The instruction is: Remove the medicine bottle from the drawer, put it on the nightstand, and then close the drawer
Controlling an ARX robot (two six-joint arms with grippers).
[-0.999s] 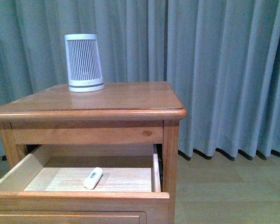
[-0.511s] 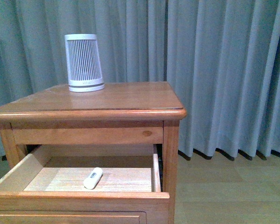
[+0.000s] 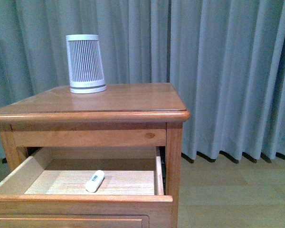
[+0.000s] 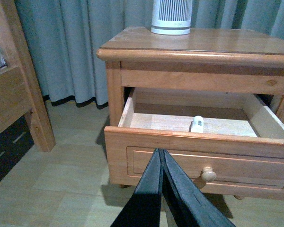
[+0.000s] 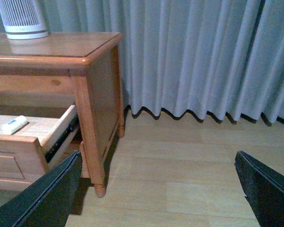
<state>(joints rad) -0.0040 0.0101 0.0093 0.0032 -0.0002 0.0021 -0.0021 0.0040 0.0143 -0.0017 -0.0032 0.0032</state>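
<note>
The medicine bottle (image 3: 94, 181) lies on its side on the pale floor of the open drawer (image 3: 80, 198), close behind the front panel and touching neither side wall. The nightstand (image 3: 173, 156) carries only a white slatted cylinder (image 3: 85, 63) at the back of its tabletop. The left arm's jaws are clenched on nothing, their dark fingers (image 4: 149, 194) pressed together and pointing at the drawer front from outside, beside the round knob (image 4: 208, 174); the bottle sits beyond the panel, apart from them. The right arm's jaws are released and spread wide over the wooden floor (image 5: 180, 179) beside the nightstand, well apart from the bottle.
</note>
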